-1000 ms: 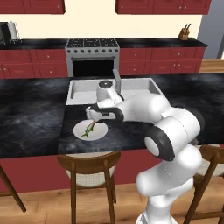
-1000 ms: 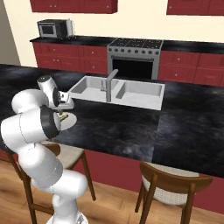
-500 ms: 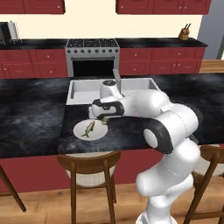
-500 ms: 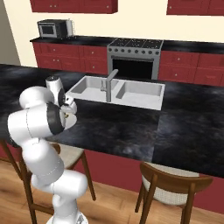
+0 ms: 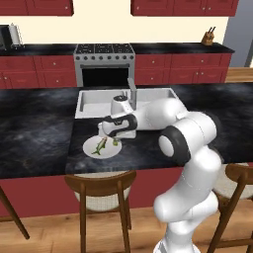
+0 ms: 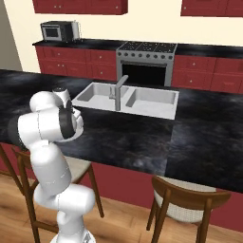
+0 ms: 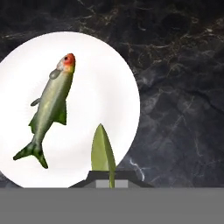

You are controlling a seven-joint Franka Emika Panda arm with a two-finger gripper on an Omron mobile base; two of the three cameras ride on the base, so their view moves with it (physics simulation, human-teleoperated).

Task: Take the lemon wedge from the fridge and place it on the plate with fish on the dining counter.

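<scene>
The gripper [image 5: 114,141] is clamped on the lemon wedge [image 7: 103,154], whose pointed tip juts forward from between the fingers in the hand view. It hangs over the right side of the plate [image 7: 111,83], beside the fish [image 7: 49,109] that lies lengthwise across the white disc. The plate sits on the black marbled surface [image 5: 34,133], just in front of the sink [image 5: 94,101]. Judging from this, the carry is done and the placing step is in hand. The next move calls for lowering a little so the wedge rests on the bare plate beside the fish, then parting the fingers and lifting clear.
</scene>
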